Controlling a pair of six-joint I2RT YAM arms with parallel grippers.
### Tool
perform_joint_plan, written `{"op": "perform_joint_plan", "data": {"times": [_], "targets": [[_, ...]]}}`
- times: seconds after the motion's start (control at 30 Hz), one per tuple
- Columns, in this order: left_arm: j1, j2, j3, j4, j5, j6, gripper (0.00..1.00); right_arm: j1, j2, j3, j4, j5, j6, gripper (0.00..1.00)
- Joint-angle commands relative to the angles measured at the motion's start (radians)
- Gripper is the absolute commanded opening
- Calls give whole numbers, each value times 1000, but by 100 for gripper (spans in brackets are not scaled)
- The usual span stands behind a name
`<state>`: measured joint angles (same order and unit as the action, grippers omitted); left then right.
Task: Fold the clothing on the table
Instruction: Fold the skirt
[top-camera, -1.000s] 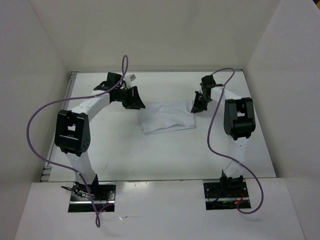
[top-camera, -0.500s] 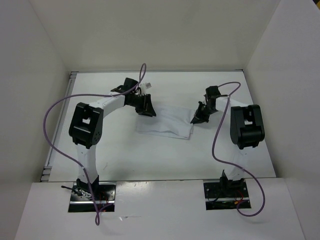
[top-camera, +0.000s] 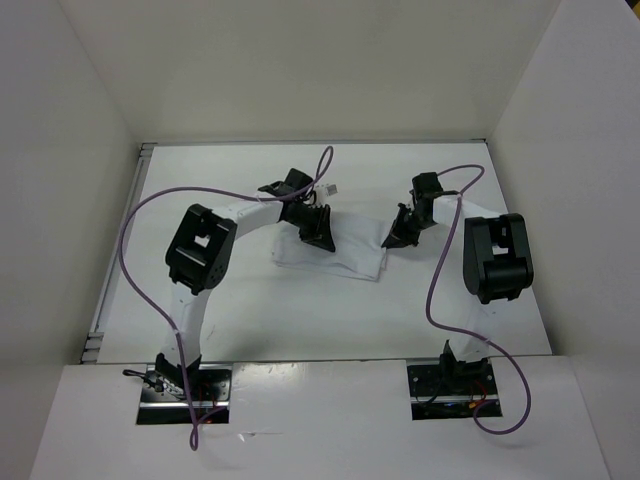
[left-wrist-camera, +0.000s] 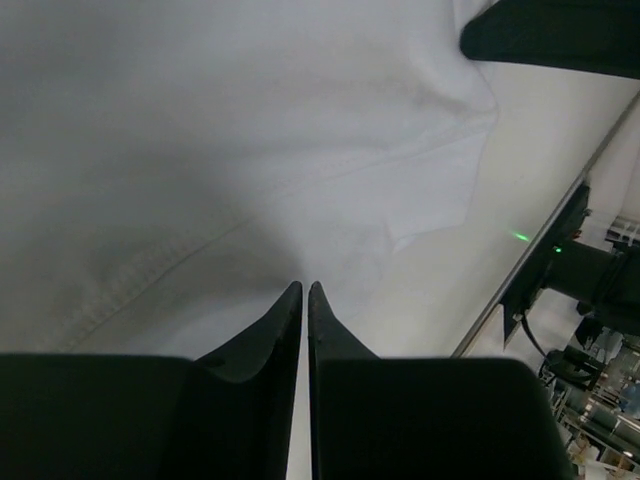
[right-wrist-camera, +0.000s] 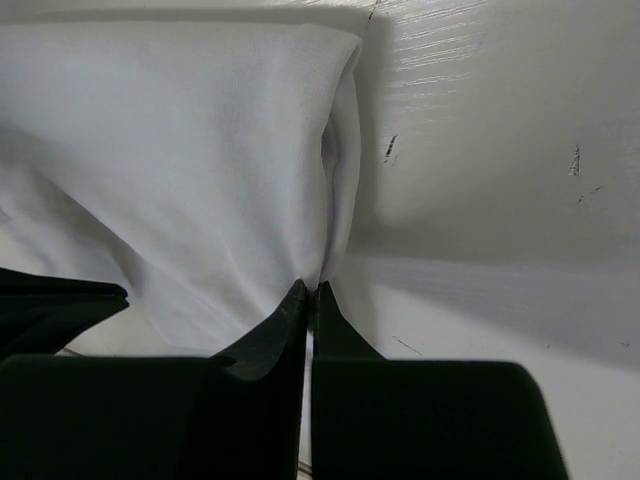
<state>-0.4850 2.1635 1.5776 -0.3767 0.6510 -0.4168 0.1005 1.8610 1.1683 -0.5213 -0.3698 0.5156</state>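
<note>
The clothing (top-camera: 350, 258) lies wrinkled on the worktop (top-camera: 300, 320). The right pincer (right-wrist-camera: 311, 290) pinches an edge of it, and the left pincer presses shut on its middle. The next move calls for smoothing it with the left pincer while the right holds that edge.

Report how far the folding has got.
Done: the clothing lies on the table as a compact, layered rectangle, seemingly folded at least once. In hand: right gripper pinches its right edge; left gripper only presses on the middle. Left: smoothing and straightening the folded clothing.
</note>
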Motion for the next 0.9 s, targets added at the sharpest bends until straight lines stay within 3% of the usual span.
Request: {"op": "perform_joint_plan", "data": {"times": [0.0,0.17,0.43,0.53,0.63,0.87], "targets": [[-18,25,27,-54,-65,48,11,8,-10,17,9,5,-6,0],[-38,25,-66,-76,-119,61,11,8,0,51,0,5,-6,0],[-78,78,-90,-57,-119,61,10,8,-20,97,-20,-4,-15,0],[-78,27,-81,-83,-119,61,10,-1,-20,106,-29,-4,-25,0],[-57,-101,-71,-128,-157,61,16,-1,-29,106,-29,-14,-25,0],[103,-297,-86,-179,-286,91,24,-1,-48,129,-49,-2,-43,0]]}}
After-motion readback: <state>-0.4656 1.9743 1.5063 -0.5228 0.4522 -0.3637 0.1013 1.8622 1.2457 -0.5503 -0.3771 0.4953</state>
